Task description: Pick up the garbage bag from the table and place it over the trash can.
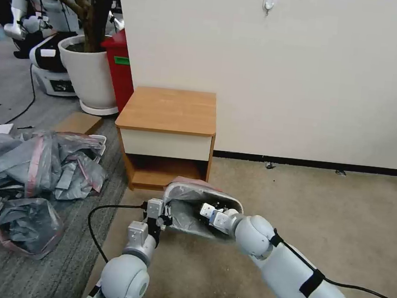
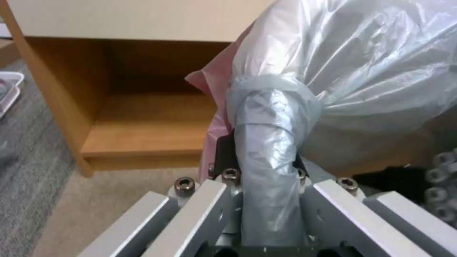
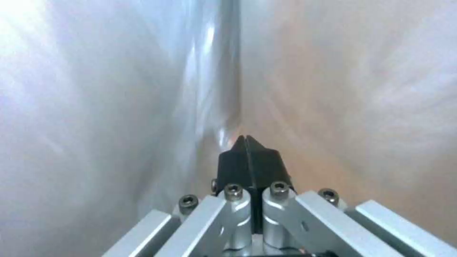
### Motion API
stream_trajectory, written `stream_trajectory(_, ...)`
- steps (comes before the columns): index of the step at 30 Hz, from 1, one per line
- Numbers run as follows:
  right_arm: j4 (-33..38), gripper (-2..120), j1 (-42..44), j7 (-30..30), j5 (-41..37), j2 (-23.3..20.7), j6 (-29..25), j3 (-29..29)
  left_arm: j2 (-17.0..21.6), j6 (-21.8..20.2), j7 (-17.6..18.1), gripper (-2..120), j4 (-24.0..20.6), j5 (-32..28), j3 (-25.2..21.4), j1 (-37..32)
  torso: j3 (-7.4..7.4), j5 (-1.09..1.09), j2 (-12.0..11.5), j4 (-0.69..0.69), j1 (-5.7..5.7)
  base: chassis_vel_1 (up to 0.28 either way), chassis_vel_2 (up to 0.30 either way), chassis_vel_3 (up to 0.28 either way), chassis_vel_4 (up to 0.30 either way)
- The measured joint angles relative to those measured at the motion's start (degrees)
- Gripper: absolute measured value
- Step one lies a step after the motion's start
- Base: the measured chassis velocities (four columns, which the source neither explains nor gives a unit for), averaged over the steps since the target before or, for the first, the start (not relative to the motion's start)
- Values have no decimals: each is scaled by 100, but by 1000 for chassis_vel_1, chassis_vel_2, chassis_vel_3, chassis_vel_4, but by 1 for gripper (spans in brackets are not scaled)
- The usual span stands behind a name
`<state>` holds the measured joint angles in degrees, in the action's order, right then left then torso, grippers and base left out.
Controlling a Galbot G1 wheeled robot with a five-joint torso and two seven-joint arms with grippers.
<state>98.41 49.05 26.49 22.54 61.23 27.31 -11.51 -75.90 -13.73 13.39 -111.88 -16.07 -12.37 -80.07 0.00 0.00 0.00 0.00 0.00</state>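
From the head view the table (image 1: pixel 167 111) stands against the far wall with its top bare; the garbage bag (image 1: pixel 188 204) is already down at the trash can (image 1: pixel 222 217), which sits on the floor just near of the table, tipped toward the robot; grey film lines its mouth and a pink band shows at the far rim, so the pick-up looks done and the fitting well under way, though how much of the rim is covered cannot be told. The left gripper (image 1: pixel 163 218) is at the can's left rim; the right gripper (image 1: pixel 209 212) reaches into its mouth.

The left wrist view adds the grasp: the left gripper's jaws are clenched on a gathered twist of the bag, with the table's lower shelf beyond.

The right wrist view shows the right gripper's black pads pressed together with nothing visibly between them, amid bag film.
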Motion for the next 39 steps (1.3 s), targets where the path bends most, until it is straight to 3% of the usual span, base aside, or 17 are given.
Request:
stream_trajectory(14,1153,0,463,-89,-585,-806,-70,453,1,-107,226,2,94,-472,-82,62,0,0,0,0,0,0,0,0,0)
stream_trajectory(16,1421,0,669,-137,-733,-1000,-136,744,34,-185,365,2,62,-783,-98,73,0,2,0,0,0,0,0,0,0)
stream_trajectory(18,2158,0,1280,-293,-906,-1324,-511,1667,146,-412,637,2,-106,-1544,-110,77,0,1,0,1,0,0,0,0,0)
stream_trajectory(19,2158,0,1280,-293,-906,-1324,-511,1667,146,-412,637,2,-106,-1544,-110,77,0,1,0,1,0,0,0,0,0)
stream_trajectory(21,2740,0,1924,-1179,-1389,-1517,-803,2419,310,-669,943,2,-343,-2368,-144,77,0,-2,0,-1,0,0,0,0,0)
stream_trajectory(23,2950,0,2343,-1963,-1668,-1340,-1082,2890,408,-899,1213,2,-496,-2909,-221,78,-1,-2,0,-1,0,0,0,0,0)
stream_trajectory(24,2950,0,2343,-1963,-1668,-1340,-1082,2890,408,-899,1213,2,-496,-2909,-221,78,-1,-2,0,-1,0,0,0,0,0)
stream_trajectory(27,3003,3,3067,-2843,-1693,-675,-1867,3502,580,-1267,1797,2,-687,-3778,-325,83,-1,1,0,0,0,0,0,0,0)
stream_trajectory(28,3003,3,3067,-2843,-1693,-675,-1867,3502,580,-1267,1797,2,-687,-3778,-325,83,-1,1,0,0,0,0,0,0,0)
stream_trajectory(31,2884,8,3637,-3432,-1721,-128,-2634,3774,712,-1497,2288,2,-786,-4420,-388,125,0,-1,0,0,0,0,0,0,0)
stream_trajectory(39,2864,36,4147,-3627,-1667,988,-3345,4168,876,-1893,2910,2,-729,-5363,-398,411,0,-1,0,1,0,0,0,0,0)
